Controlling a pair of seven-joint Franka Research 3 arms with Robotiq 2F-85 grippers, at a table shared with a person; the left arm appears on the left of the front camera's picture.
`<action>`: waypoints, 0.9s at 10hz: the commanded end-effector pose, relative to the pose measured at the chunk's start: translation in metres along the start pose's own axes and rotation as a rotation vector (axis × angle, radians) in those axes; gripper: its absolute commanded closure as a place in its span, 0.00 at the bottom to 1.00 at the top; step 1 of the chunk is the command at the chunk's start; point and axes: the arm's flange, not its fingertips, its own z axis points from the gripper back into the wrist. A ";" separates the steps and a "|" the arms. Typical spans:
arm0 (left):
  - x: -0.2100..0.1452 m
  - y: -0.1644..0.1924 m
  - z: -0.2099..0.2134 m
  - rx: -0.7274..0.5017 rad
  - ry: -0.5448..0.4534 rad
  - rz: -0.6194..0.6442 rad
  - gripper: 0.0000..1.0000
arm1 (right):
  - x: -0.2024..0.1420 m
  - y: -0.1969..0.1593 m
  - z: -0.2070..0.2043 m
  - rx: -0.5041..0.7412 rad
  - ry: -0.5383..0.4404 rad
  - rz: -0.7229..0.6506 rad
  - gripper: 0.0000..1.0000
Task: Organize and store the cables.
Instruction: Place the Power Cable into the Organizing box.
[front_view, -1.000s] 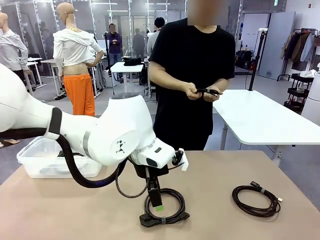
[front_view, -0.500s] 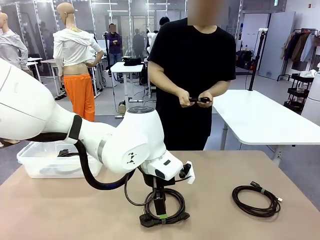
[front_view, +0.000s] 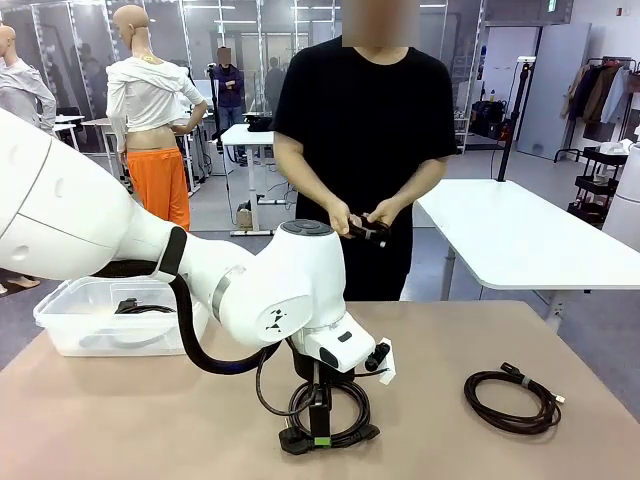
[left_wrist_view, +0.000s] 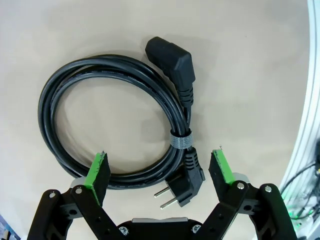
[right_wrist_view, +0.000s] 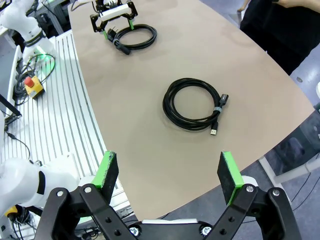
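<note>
The wide-open left claw (left_wrist_view: 160, 161) hangs over the coiled power cord (left_wrist_view: 174, 117), plug prongs (left_wrist_view: 164, 196) pointing back at it, bare table (left_wrist_view: 250, 60) around.

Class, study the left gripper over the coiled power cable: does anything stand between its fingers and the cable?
Nothing visible does. The left gripper hangs open directly above the power cable, its green pads either side of the two-pin plug end, with only bare table around the coil.

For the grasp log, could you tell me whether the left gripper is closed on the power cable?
No, the left gripper stands wide open over the cable, straddling its plug end.
</note>
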 end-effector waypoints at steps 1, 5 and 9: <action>0.012 0.000 -0.003 -0.024 0.030 0.018 0.00 | 0.001 0.000 0.000 0.000 -0.015 0.008 0.00; 0.022 -0.008 -0.021 -0.077 0.030 0.033 0.00 | 0.001 0.000 0.000 0.000 -0.015 0.008 0.00; 0.026 -0.013 -0.027 -0.088 0.043 0.063 1.00 | 0.001 0.000 0.000 0.000 -0.015 0.008 0.00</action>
